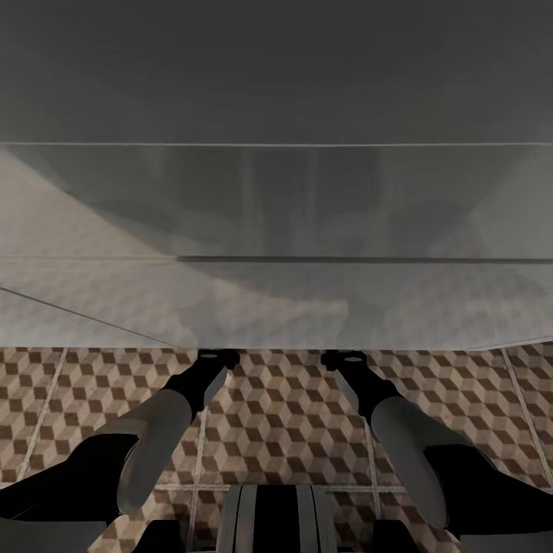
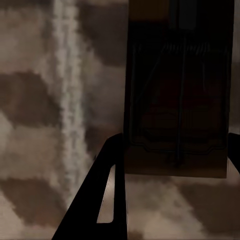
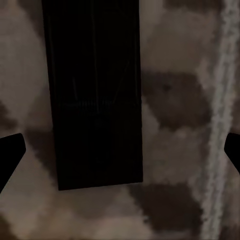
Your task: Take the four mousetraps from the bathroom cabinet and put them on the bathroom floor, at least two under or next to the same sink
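Lying between open jaws: one mousetrap, floor (image 2: pixel 40 125).

A home bathroom, by what shows. The floor (image 1: pixel 292 415) is laid in large square tiles printed with a brown, beige and white cube pattern, with pale grout lines running between them, the sort of decorative tiling used in a wet room. Across the far side of the head view runs a wide, pale, glossy fixture (image 1: pixel 276 299), smooth and plain-fronted like a basin or tub unit, and the cube pattern is mirrored faintly in its shiny face. The same patterned tiles and a pale grout line (image 2: pixel 70 100) show close up in the wrist views. The light is dim and indoor.
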